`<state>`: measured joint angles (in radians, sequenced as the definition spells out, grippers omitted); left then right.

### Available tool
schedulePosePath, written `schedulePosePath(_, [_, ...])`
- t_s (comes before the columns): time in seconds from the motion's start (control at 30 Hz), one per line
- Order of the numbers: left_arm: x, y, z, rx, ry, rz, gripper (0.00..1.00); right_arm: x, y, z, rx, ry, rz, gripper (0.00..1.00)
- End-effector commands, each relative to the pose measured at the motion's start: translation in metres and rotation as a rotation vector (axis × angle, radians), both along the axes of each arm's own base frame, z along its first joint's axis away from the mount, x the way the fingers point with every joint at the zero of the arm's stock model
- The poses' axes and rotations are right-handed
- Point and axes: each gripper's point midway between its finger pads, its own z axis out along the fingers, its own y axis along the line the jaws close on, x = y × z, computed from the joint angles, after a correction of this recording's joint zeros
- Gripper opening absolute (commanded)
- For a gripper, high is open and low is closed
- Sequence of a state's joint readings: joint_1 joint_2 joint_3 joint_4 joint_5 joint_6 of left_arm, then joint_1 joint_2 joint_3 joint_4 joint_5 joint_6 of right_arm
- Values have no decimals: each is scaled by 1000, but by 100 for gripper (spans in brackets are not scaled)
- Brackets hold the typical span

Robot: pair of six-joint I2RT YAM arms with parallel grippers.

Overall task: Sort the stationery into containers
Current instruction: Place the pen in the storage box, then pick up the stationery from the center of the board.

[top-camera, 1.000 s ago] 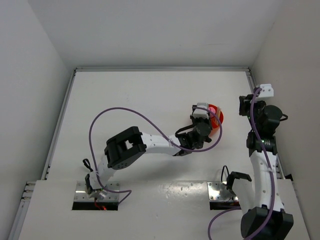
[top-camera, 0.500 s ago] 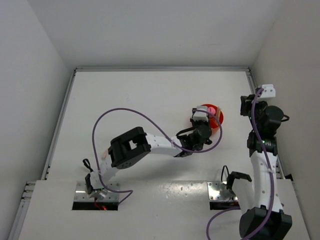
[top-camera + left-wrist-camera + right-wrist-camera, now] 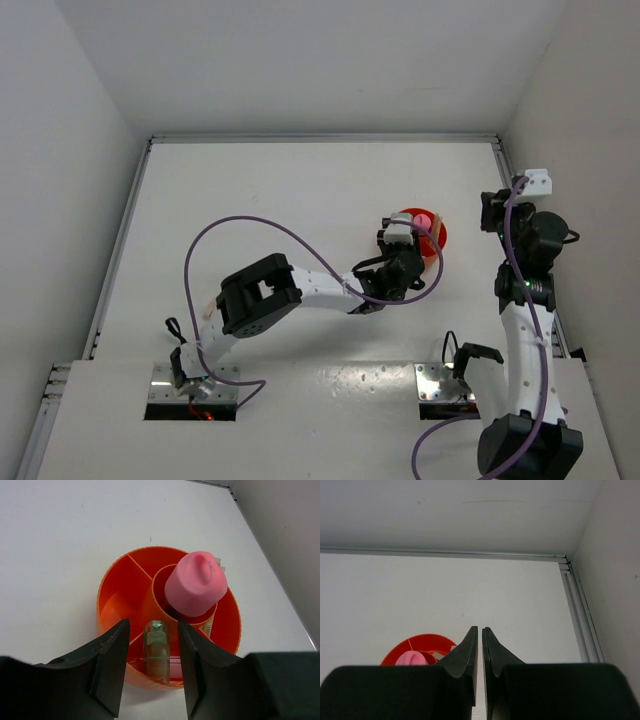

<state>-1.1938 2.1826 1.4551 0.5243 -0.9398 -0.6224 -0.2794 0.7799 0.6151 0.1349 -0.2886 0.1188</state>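
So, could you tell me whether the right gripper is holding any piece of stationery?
No, in the right wrist view the right gripper is shut, its jaws nearly touching with nothing between them.

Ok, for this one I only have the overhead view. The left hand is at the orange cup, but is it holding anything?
Observer: No. The left wrist view shows the left hand open, with a green marker standing between its fingers and a gap on each side.
Reviewer: Is that marker inside the cup?
Observer: Yes, it stands in the outer compartment of the orange cup that is nearest that camera.
Reviewer: And the right hand?
Observer: Its own wrist view shows the right hand shut, with nothing between the fingers.
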Motion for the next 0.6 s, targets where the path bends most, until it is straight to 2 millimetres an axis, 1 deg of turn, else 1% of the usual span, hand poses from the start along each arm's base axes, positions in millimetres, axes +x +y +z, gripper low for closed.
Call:
schedulePosePath(0.0, [5, 7, 43, -96, -31, 30, 48, -1, -1, 17, -3, -66, 0, 7])
schedulePosePath(0.03, [-1, 9, 45, -81, -35, 27, 48, -1, -1, 17, -3, -66, 0, 7])
schedulePosePath(0.07, [-9, 10, 53, -78, -45, 27, 46, -1, -1, 17, -3, -66, 0, 7])
schedulePosePath(0.1, [-16, 15, 80, -116, -68, 32, 44, -1, 0, 17, -3, -66, 9, 18])
schedulePosePath(0.13, [-20, 26, 90, -86, -80, 63, 41, -2, 2, 15, -11, -58, 20, 31])
schedulePosePath(0.17, [-34, 38, 108, -65, -76, 71, 32, -2, 5, 12, -7, -47, 38, 59])
schedulePosePath(0.2, [-34, 46, 97, -7, -59, 97, 24, -2, 7, 17, -19, -57, 52, 73])
schedulePosePath(0.23, [-43, 61, 117, -39, -43, 111, 15, -3, 10, 14, -14, -44, 69, 80])
schedulePosePath(0.27, [-46, 71, 123, -32, -15, 126, 0, -2, 15, 12, -19, -31, 98, 81])
schedulePosePath(0.3, [-46, 107, 96, 150, 73, 169, 0, -1, 18, 10, -11, -10, 120, 69])
schedulePosePath(0.33, [-49, 125, 104, 31, 141, 200, 0, -2, 21, 12, -33, -9, 146, 43])
schedulePosePath(0.37, [-54, 148, 88, 38, 207, 230, 0, -1, 25, 9, -25, 9, 172, 17])
schedulePosePath(0.4, [-59, 191, 64, 12, 303, 344, 0, 0, 29, 7, -18, 22, 195, 0])
schedulePosePath(0.43, [-67, 215, 52, -10, 357, 390, 3, -1, 32, 7, -16, 21, 218, 0])
schedulePosePath(0.47, [-85, 249, 33, -38, 440, 426, 30, -1, 38, 4, -5, 39, 255, 0])
schedulePosePath(0.5, [-92, 281, 20, -78, 500, 514, 46, -1, 42, 3, 4, 54, 278, 26])
schedulePosePath(0.53, [-101, 300, 11, -95, 545, 549, 56, -1, 45, 1, 12, 67, 296, 42])
schedulePosePath(0.57, [-117, 323, -11, -70, 608, 577, 64, 1, 47, 0, 12, 81, 323, 53])
